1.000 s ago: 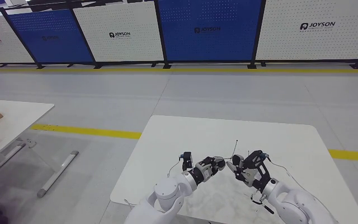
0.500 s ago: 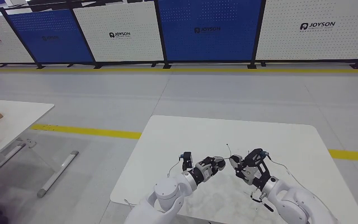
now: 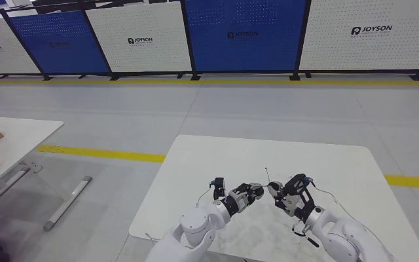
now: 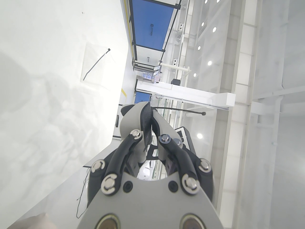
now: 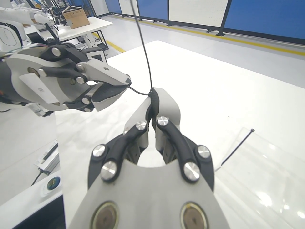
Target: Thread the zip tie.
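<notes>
While the thin black plastic zip tie stands in the air over the middle of the white table's near edge, the left gripper is pinched tight on a second tie and the right gripper is clamped on the upright one's strap, with the square head free above. Threading has begun: the upright tie's tail is already in the second tie's slot and next must be pulled through. Since a second ago, the head has tipped toward the left arm.
</notes>
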You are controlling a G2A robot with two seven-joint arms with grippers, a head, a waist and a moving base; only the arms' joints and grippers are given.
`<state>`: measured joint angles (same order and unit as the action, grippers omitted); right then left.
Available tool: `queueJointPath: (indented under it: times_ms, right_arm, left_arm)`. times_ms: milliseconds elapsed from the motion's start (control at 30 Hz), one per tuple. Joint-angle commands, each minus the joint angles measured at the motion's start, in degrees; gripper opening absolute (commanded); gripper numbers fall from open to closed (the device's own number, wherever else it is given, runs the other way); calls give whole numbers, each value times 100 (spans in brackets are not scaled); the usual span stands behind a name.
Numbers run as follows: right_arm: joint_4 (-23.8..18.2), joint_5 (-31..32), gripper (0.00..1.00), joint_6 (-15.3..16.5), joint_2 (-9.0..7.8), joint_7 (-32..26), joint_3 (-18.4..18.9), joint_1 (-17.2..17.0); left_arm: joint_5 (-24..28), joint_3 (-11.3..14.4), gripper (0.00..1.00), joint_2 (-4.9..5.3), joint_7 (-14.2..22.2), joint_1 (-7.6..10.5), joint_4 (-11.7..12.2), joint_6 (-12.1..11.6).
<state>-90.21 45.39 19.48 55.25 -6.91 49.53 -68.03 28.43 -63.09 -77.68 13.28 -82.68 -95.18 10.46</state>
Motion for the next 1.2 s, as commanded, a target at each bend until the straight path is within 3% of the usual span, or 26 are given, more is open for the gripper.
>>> queueJointPath:
  times_ms: [0,667,933,1067,1167]
  right_arm:
    - [-2,10,0,0,-1,9,4,-5]
    - [77,127,0,0,-2,-32,-84,22]
    - [89,106,0,0,-9,-18,-104,28]
    - [145,-29,23,0,-22,43,-12,-9]
    - [142,-72,29,0,-41,90,58,-59]
  left_arm:
    - [-4,21,0,0,-28,-2,7,-39]
    - [158,57,0,46,96,-46,-44,-480]
    - [160,58,0,71,90,-73,-75,-538]
    - [51,70,0,79,-33,-68,-51,-609]
    - [-2,111,0,80,-96,-38,-1,-585]
